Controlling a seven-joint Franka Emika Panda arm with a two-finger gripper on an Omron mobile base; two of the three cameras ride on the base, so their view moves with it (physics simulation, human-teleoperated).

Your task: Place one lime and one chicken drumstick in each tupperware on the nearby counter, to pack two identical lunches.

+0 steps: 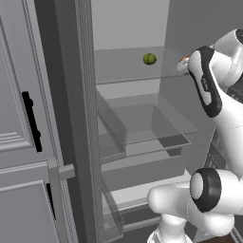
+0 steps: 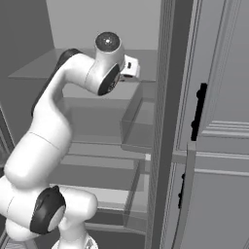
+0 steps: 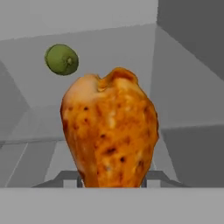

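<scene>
A browned orange chicken drumstick (image 3: 109, 135) stands close in the hand view, its lower end between my two fingertips. My gripper (image 3: 112, 180) is shut on it. Behind it, up and to the left, a green lime (image 3: 61, 59) rests on the fridge's glass shelf. From the left base view the lime (image 1: 149, 59) lies mid-shelf, with my gripper (image 1: 183, 64) at the shelf's right end and a sliver of drumstick (image 1: 184, 58) at the hand. The white hand (image 2: 130, 68) reaches into the fridge in the right base view. The tupperware and the counter are out of view.
I am inside an open grey fridge. A glass shelf (image 1: 123, 78) sits over clear drawers (image 1: 142, 130). Door bins (image 1: 111, 128) line the left side. A panelled door with a black handle (image 1: 31, 121) stands at the far left, and another handle (image 2: 198, 112) at the right.
</scene>
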